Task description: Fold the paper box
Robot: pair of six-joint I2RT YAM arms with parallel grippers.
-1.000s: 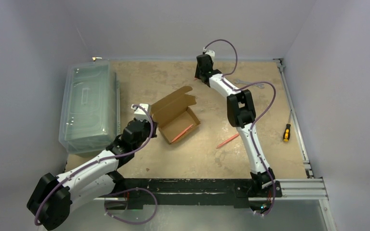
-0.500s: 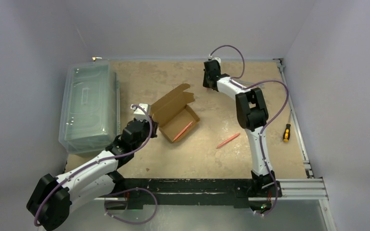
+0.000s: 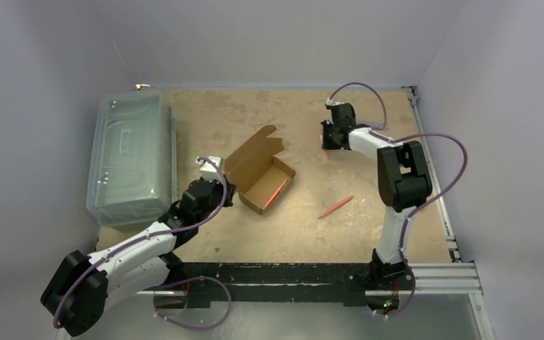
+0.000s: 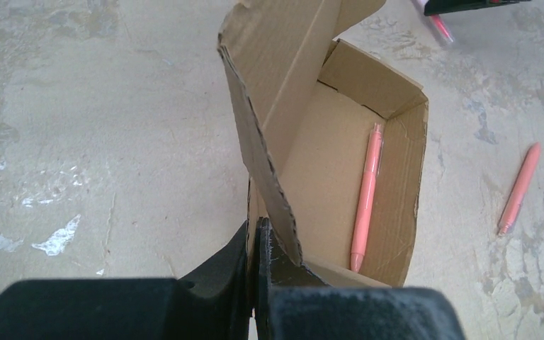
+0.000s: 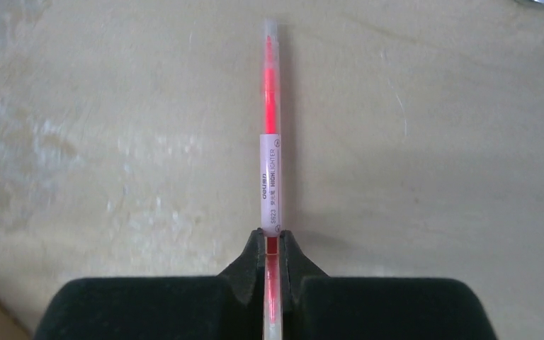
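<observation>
The paper box of brown cardboard stands open at the table's middle left, its lid flap raised. A pink pen lies inside it. My left gripper is shut on the box's near side wall, at the corner under the lid flap; in the top view the left gripper is at the box's left corner. My right gripper is shut on a red highlighter that points away from it over the bare table. From above, the right gripper hangs at the back right of the box, apart from it.
A second pink pen lies on the table right of the box. A large clear plastic bin stands along the left side. A yellow-handled screwdriver lies near the right rail.
The right arm swung rightward from behind the box, and its jaws closed on the highlighter. The left gripper and the box shifted slightly toward the near edge.
</observation>
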